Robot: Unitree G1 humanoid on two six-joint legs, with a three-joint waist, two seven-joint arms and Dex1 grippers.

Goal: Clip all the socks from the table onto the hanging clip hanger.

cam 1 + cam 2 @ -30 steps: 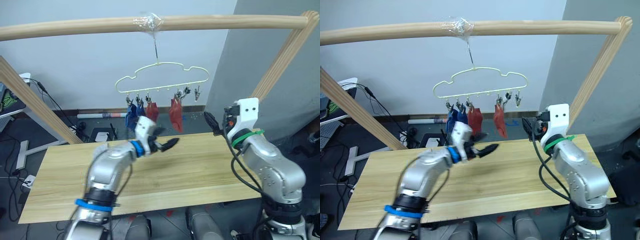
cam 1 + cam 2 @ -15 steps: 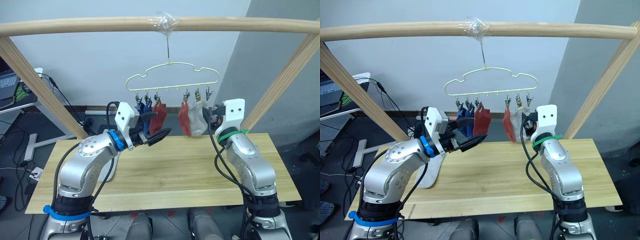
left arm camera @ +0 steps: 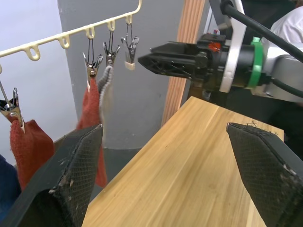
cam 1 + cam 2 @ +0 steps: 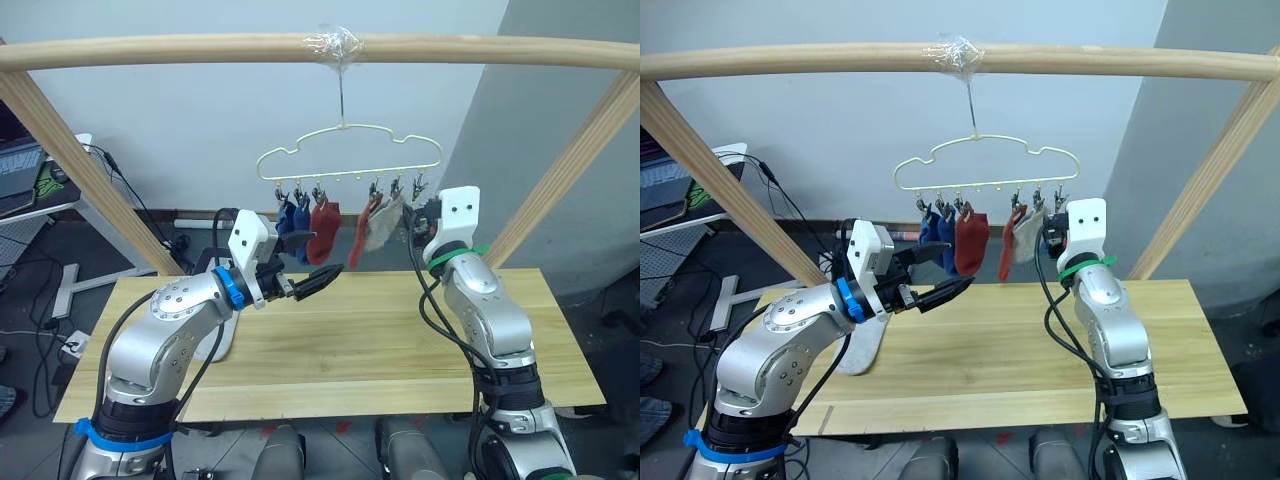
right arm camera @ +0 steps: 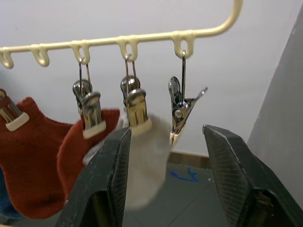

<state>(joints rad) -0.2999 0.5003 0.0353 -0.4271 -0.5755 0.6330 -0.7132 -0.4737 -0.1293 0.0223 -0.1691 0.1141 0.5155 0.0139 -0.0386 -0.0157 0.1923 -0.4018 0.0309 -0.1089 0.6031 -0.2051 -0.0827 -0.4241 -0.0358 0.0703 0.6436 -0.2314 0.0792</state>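
Grey sock (image 5: 144, 156) clipped just ahead of spread right pincer (image 5: 165, 175) | left pincer (image 3: 175, 175) spread, empty

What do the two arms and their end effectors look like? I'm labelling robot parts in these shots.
Both arms are silver-grey metal with rounded shells and loose black cables. The left arm wears blue bands at wrist and base; the right arm has a green band at the wrist. Each wrist carries a white block. The left end effector and right end effector have black fingers with textured pads.
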